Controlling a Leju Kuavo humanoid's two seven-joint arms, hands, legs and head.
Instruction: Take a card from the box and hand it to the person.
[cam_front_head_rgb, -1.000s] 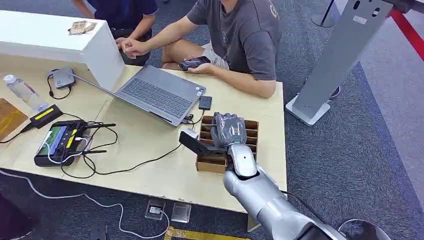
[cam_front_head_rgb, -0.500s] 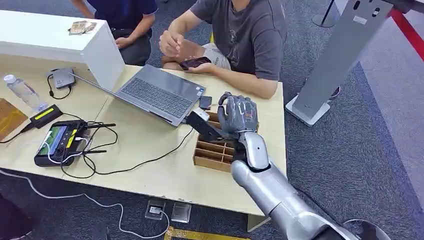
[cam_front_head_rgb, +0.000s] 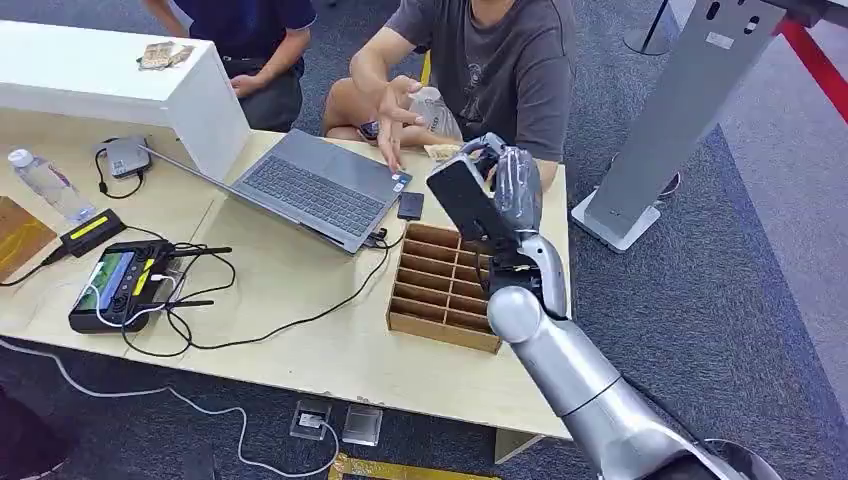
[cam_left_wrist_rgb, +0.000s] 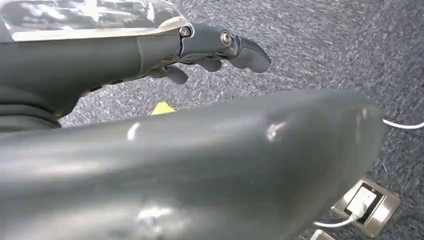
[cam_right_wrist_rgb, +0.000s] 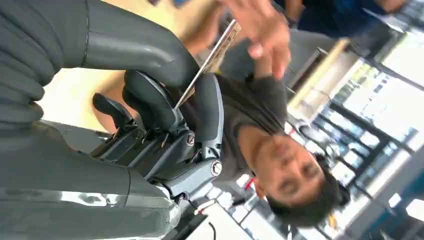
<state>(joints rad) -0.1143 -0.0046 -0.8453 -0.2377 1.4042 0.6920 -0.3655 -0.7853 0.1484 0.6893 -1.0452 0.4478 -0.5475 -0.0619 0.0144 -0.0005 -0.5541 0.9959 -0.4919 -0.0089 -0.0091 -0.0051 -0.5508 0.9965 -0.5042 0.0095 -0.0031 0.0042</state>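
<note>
Head view: right hand (cam_front_head_rgb: 512, 190) raised above divided wooden box (cam_front_head_rgb: 445, 290) on pale tabletop (cam_front_head_rgb: 300, 340); flat tan rectangular card (cam_front_head_rgb: 470, 203) pinched between thumb and fingers (cam_right_wrist_rgb: 210, 107), edge-on in right wrist view; person's open hand (cam_front_head_rgb: 392, 110) near fingertips, apart from card; left hand (cam_left_wrist_rgb: 210, 47) loosely curled, holding nothing.

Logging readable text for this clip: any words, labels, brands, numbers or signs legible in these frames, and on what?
No text can be read in any view.
Water bottle: its label is too small to read.
Handheld controller: its screen is lit but blurred.
Grey stand: a small white sticker, unreadable.
Card held by the right hand: tan face, no print visible; edge-on in the right wrist view.
Laptop: key legends too small.
</note>
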